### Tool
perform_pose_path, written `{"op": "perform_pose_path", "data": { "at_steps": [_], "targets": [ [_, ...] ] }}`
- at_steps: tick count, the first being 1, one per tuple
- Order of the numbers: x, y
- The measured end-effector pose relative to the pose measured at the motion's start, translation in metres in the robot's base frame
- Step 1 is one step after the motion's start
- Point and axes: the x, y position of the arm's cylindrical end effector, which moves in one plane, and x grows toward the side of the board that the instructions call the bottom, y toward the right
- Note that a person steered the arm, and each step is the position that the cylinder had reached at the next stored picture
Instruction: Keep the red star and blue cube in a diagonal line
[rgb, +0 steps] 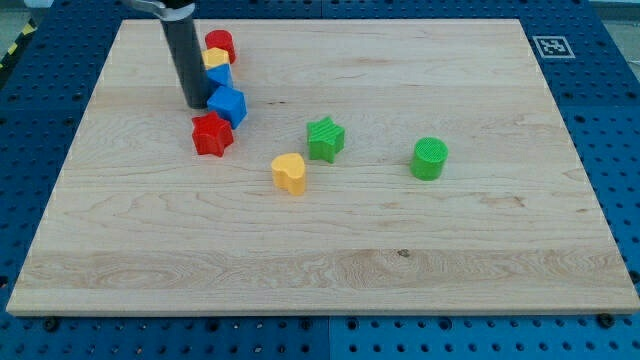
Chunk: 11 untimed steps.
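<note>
Rod end, my tip (195, 104): plain dark rod, no fingers to spread or press; set down at far left of wooden board (320, 255), just left of blue cube (228, 104), apparently touching it. Red star (211, 134): just nearer than tip, touching blue cube's near-left corner, forming short diagonal. Behind cube, a column running farther: second blue block (220, 76), shape unclear; yellow block (214, 58); red block (221, 43). Toward centre: yellow block (289, 172), then green star (325, 138). Right: green cylinder (429, 158), well apart.
</note>
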Motion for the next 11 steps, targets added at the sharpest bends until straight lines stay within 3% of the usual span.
{"op": "perform_pose_path", "data": {
  "at_steps": [5,9,11],
  "targets": [
    [0.057,0.026],
    [0.031,0.03],
    [0.017,0.071]
  ]
}}
